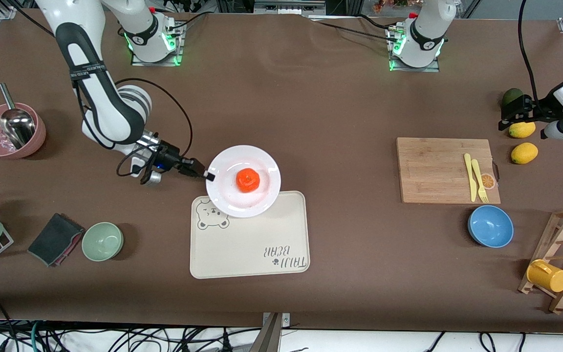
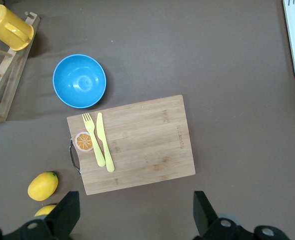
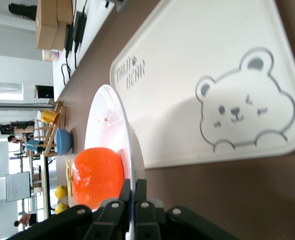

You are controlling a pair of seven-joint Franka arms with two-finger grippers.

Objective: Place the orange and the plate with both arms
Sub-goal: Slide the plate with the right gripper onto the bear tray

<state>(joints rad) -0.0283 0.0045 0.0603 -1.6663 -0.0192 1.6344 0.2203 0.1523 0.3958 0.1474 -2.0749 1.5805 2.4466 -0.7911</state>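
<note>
The orange point(image 1: 248, 180) lies in the middle of the white plate point(image 1: 223, 164). The plate is lifted, its front part over the bear corner of the cream tray point(image 1: 249, 244). My right gripper point(image 1: 208, 176) is shut on the plate's rim at the side toward the right arm's end of the table. In the right wrist view the plate point(image 3: 105, 120) stands edge-on between the fingers point(image 3: 142, 192), with the orange point(image 3: 97, 176) beside them. My left gripper point(image 1: 506, 117) hangs open near the left arm's end of the table, over bare cloth beside the lemons; its fingers point(image 2: 67, 212) show wide apart.
A wooden board point(image 1: 445, 168) with a yellow knife and fork lies toward the left arm's end, with a blue bowl point(image 1: 490, 226) nearer the camera and two lemons point(image 1: 524, 152) beside it. A green bowl point(image 1: 102, 241), a dark cloth point(image 1: 55, 238) and a pink bowl with ladle point(image 1: 10, 131) sit toward the right arm's end.
</note>
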